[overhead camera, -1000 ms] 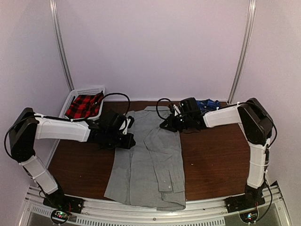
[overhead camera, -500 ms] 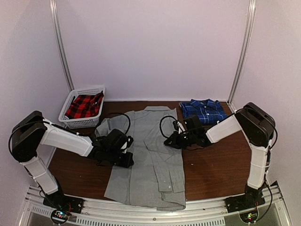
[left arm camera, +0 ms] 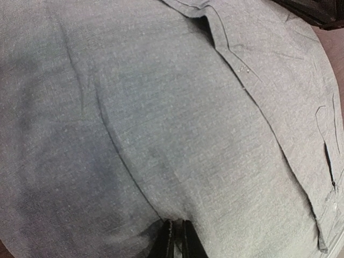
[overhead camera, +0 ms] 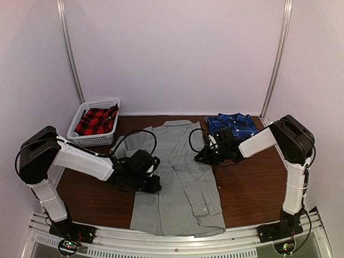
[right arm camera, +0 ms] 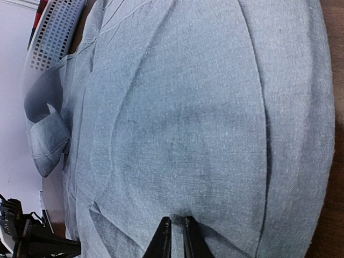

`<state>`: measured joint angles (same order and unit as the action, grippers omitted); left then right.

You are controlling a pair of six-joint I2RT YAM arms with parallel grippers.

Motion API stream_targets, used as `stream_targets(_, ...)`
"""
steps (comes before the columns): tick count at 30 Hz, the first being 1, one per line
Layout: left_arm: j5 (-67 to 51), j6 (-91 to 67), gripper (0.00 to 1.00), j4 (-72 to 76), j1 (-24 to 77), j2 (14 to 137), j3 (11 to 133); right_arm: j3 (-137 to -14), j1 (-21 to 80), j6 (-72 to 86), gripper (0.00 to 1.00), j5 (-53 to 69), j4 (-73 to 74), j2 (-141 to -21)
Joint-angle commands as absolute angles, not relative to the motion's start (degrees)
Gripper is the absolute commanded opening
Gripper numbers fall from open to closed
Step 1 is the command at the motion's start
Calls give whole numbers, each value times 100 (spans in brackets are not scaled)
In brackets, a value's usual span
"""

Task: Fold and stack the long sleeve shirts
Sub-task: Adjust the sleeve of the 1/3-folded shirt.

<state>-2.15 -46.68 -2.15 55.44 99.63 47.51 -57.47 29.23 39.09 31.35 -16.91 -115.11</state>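
The light grey shirt (overhead camera: 180, 177) lies lengthwise down the middle of the table, collar at the back, hem at the near edge. My left gripper (overhead camera: 153, 183) is shut on the grey shirt, well in from its left edge; in the left wrist view (left arm camera: 176, 236) the fabric bunches between the closed fingertips. My right gripper (overhead camera: 201, 157) is shut on the grey shirt's right edge near the shoulder; the right wrist view (right arm camera: 173, 232) shows the cloth (right arm camera: 204, 118) pinched the same way. The blue plaid shirt (overhead camera: 234, 123) lies folded at the back right.
A white basket (overhead camera: 92, 141) with a red and black plaid garment (overhead camera: 97, 121) stands at the back left. Brown table (overhead camera: 252, 183) shows on both sides of the grey shirt. Metal rail runs along the near edge.
Both grippers have moved nearer and to the right, dragging the grey shirt with them. The shirt now lies shifted right with its hem still at the near edge.
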Motion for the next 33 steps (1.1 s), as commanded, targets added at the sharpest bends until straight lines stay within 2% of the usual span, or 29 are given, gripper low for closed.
stream_targets(1, -107, -4781, 8, -329, 5581, 9902, 4855, -5995, 2858, 3546, 10, 2796, -1060, -11642)
stream_targets(6, 610, -4609, 11, -1027, 5557, 9307, 5202, -6038, 2938, 3489, 10, 2797, -882, -11327)
stream_targets(10, 1148, -4550, 19, -1538, 5410, 8770, 5441, -6105, 3004, 3384, 12, 2711, -655, -10945)
stream_targets(14, 1488, -4520, 28, -1763, 5005, 8283, 5444, -6106, 3056, 3332, 14, 2586, -501, -10453)
stream_targets(19, 1524, -4342, 38, -1806, 4211, 7893, 5400, -6111, 3108, 3298, 22, 2402, -296, -9880)
stream_targets(24, 1402, -3914, 43, -1797, 3589, 8092, 5693, -6058, 3152, 3305, 28, 2208, -166, -9269)
stream_targets(33, 1141, -3911, 46, -1919, 3357, 9006, 6103, -6006, 3188, 3238, 32, 2022, 215, -8334)
